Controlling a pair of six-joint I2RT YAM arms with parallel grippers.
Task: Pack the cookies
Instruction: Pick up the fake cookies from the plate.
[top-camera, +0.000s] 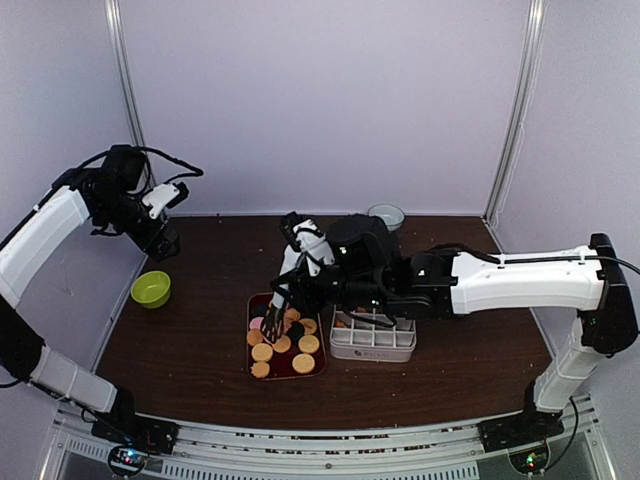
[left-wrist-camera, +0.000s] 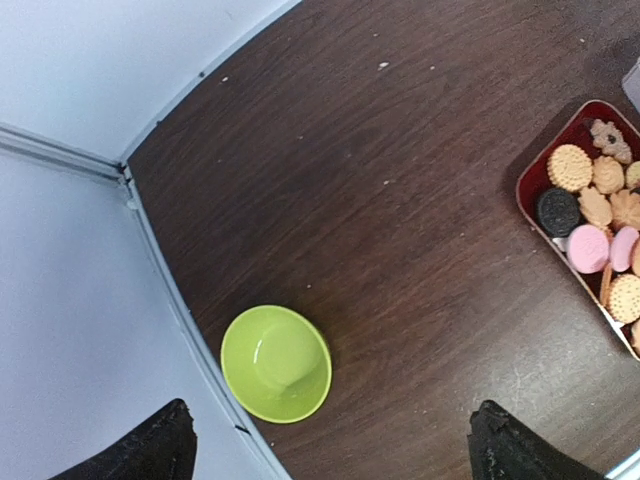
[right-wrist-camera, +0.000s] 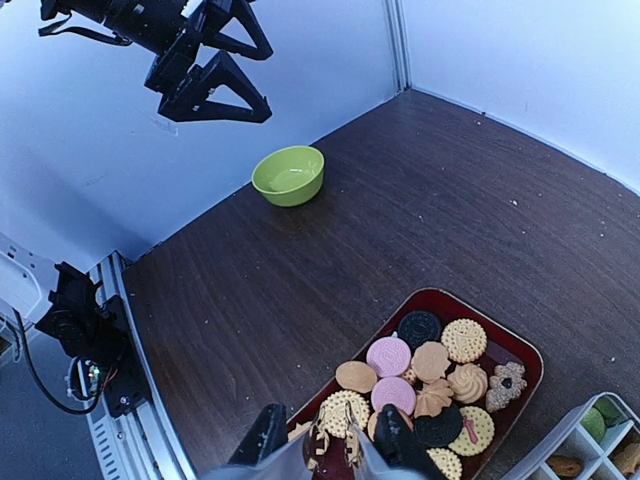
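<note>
The cookies (top-camera: 283, 340) lie in a dark red tray (top-camera: 250, 345): round golden ones, pink, dark brown and flower-shaped ones (right-wrist-camera: 430, 375) (left-wrist-camera: 590, 230). My right gripper (right-wrist-camera: 330, 445) is shut on metal tongs (right-wrist-camera: 335, 450). The tong tips hang just over a round golden cookie (right-wrist-camera: 340, 408) at the tray's near-left end. I cannot tell whether they pinch it. In the top view this gripper (top-camera: 297, 287) hovers above the tray. My left gripper (top-camera: 165, 215) is raised at the far left, wide open and empty (left-wrist-camera: 330, 455), above a green bowl.
A green bowl (top-camera: 151, 289) (left-wrist-camera: 276, 363) (right-wrist-camera: 289, 175) sits near the table's left edge. A white compartment box (top-camera: 372, 340) (right-wrist-camera: 590, 440) stands right of the tray, with a few pieces inside. A small pale cup (top-camera: 386, 215) stands at the back wall.
</note>
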